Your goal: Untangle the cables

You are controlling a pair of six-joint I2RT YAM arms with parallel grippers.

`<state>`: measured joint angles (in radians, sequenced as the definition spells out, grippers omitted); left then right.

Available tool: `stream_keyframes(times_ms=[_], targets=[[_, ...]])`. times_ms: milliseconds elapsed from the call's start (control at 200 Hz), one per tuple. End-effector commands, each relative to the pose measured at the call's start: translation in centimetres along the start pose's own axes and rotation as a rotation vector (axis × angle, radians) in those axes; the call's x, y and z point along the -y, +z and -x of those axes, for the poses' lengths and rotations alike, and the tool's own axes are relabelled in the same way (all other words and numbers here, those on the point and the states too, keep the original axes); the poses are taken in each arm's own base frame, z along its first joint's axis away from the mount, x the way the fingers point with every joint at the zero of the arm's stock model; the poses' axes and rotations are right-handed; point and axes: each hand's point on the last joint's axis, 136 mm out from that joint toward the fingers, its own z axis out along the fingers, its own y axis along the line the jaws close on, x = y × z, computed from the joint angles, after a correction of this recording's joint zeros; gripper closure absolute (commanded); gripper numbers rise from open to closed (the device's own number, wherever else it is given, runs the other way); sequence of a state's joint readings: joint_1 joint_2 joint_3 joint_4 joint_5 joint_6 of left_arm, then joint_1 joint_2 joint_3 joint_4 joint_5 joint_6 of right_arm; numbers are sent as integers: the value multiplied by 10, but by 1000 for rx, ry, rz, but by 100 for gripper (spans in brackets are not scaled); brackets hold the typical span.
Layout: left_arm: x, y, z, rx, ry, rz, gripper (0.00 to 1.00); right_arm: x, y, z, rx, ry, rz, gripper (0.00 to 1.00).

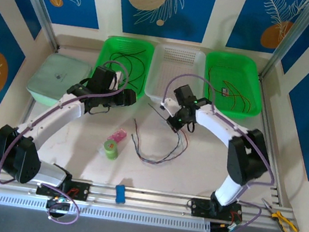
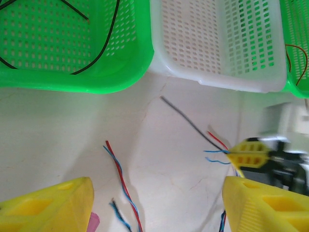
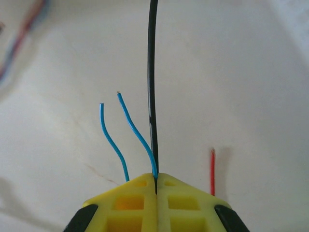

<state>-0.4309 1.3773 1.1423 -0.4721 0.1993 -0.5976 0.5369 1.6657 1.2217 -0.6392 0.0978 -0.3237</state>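
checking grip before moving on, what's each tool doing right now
left tool: open, holding nothing
right tool: closed on the black wire, a blue wire seems caught too

- left end effector (image 2: 155,188): yellow fingers wide apart along bottom edge
- right end effector (image 2: 235,153) at right, pinched onto black cable (image 2: 190,124), blue ends beside tip
- red-blue twisted cables (image 2: 120,179) lying on desk (image 2: 58,135)
- green basket (image 2: 72,72) with black wire (image 2: 108,41), just beside white basket (image 2: 217,72)
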Motion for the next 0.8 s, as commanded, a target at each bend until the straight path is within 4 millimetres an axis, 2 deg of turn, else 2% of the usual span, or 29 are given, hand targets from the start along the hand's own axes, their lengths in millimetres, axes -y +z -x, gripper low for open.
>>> stream_keyframes(times_ms=[0, 300, 450, 540, 630, 795], targets=[[19, -10, 8, 19, 13, -43, 29, -17, -30, 15, 99, 8, 50, 100], [47, -27, 17, 49, 28, -119, 28, -34, -87, 41, 307, 78, 131, 100], [62, -37, 22, 67, 41, -166, 26, -27, -89, 44, 351, 217, 225, 100], [67, -39, 21, 62, 44, -185, 25, -34, -109, 53, 443, 289, 352, 100], [75, -40, 18, 55, 50, -207, 25, -36, -121, 57, 519, 296, 379, 100], [99, -33, 12, 36, 59, -282, 24, -39, -119, 50, 500, 306, 408, 100]])
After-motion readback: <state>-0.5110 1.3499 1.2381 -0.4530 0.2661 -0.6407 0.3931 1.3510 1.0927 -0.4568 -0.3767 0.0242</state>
